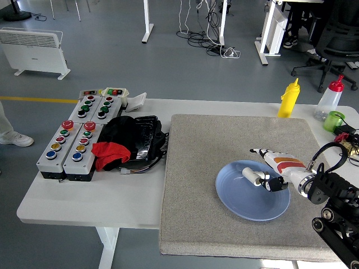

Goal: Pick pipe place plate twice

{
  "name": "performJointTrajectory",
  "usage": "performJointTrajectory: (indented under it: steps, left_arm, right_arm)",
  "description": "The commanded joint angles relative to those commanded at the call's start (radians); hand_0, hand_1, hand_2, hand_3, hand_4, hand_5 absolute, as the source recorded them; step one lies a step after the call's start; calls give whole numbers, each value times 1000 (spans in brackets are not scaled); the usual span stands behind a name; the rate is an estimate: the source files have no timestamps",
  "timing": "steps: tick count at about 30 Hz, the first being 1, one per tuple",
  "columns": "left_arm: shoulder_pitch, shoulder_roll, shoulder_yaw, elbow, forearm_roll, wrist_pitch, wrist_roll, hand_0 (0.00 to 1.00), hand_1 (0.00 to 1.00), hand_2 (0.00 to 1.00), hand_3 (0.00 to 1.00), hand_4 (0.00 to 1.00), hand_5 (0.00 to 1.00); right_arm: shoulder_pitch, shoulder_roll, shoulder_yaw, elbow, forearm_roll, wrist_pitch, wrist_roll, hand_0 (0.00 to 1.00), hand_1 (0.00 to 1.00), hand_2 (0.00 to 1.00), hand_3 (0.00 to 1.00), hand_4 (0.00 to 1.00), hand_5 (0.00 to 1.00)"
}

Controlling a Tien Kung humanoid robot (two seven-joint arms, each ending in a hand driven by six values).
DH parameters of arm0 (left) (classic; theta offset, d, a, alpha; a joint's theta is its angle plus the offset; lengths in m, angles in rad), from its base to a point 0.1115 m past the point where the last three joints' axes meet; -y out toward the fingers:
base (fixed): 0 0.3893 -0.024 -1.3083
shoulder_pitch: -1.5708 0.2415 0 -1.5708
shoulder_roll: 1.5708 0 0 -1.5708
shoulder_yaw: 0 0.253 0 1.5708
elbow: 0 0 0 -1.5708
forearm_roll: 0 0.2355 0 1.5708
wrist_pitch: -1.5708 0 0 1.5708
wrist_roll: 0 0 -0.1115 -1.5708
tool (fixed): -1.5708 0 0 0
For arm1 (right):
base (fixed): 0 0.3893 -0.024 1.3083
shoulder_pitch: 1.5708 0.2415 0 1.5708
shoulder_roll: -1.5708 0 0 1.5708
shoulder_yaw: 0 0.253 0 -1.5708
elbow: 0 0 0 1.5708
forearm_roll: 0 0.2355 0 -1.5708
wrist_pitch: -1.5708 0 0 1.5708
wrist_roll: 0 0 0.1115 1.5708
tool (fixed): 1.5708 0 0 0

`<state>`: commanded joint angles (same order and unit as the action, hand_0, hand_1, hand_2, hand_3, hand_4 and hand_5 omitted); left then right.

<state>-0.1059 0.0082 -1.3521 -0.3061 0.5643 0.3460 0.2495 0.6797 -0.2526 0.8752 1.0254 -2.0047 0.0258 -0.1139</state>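
Observation:
A light blue plate (241, 200) lies on the grey mat (224, 134), right of the middle. My right hand (263, 178) comes in from the right edge and rests low over the plate's right half. Its fingers are spread open around a short white pipe (250, 176), whose end sticks out to the left just above the plate's inside. I cannot tell whether the pipe touches the plate. My left arm is not in view.
Two grey button boxes (73, 143) and a black and red bundle (132, 140) sit at the table's left. A yellow bottle (289, 99), a red-capped clear bottle (330, 100) and a green cup (335, 120) stand at the back right.

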Motion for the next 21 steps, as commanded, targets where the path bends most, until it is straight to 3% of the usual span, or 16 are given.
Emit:
performJointTrajectory:
  steps: [12,18,21]
  left_arm:
    - [-3,0,-1,1,1,0,-1,740,715,766,789,420,998]
    - [-4,0,0,1,0,-1,-1,740,715,766,790,422,998]
    - [-5,0,1,1,-1,0,-2,740,715,766,790,422,998]
  right_arm:
    - [-37,-60,153,105,32,54,-38,981,892,998,998,702,225]
    - [-27,-85,204,37,77,85,-61,980,890,998,993,732,222]
    - [-24,-99,212,-13,129,125,-66,980,890,998,993,732,222]
